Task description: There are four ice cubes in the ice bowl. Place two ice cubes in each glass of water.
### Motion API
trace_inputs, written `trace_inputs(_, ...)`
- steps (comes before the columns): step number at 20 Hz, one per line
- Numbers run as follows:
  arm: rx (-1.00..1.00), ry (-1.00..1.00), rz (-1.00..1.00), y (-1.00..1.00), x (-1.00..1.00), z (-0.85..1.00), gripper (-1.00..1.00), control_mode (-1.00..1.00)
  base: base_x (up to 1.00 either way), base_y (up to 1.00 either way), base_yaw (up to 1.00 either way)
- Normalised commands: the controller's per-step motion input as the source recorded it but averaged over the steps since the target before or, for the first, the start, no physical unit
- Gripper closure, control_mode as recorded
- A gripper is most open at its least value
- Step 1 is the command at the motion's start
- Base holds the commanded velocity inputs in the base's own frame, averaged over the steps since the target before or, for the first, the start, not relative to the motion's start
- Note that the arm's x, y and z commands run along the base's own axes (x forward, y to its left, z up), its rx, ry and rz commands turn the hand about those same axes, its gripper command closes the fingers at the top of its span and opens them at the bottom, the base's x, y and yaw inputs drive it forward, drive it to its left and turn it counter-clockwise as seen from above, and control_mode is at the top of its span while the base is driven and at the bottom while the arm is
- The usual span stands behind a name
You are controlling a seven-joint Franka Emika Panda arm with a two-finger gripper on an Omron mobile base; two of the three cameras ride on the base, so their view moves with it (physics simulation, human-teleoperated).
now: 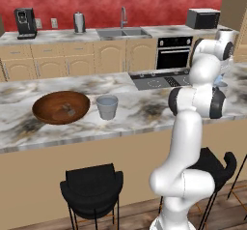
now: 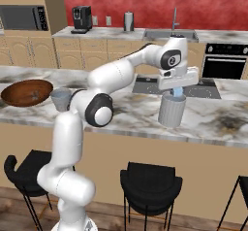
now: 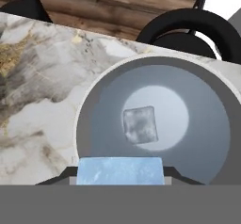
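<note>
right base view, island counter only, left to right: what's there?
ice bowl → shorter glass → taller glass, with the gripper holding an ice cube right over it.

The bowl (image 1: 61,107) is dark reddish-brown wood with a visible grain. Both glasses (image 1: 107,107) (image 2: 172,109) are translucent grey-blue. The ice cube (image 3: 120,171) at the pincer is pale blue; another cube (image 3: 140,124) inside the glass looks cloudy grey-white. The tabletop (image 1: 144,110) is white marble with grey and brownish veining. The stools (image 2: 151,187) are black.
</note>
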Motion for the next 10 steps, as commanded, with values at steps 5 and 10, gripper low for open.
trace_inputs(5,0.0,-0.04,-0.01,-0.04,-0.04,-0.09,-1.0,-1.0,0.0,0.0,0.0)
trace_inputs(10,0.0,-0.14,0.0,-0.01,-0.38,0.0,-1.0,-1.0,0.0,0.0,0.0)
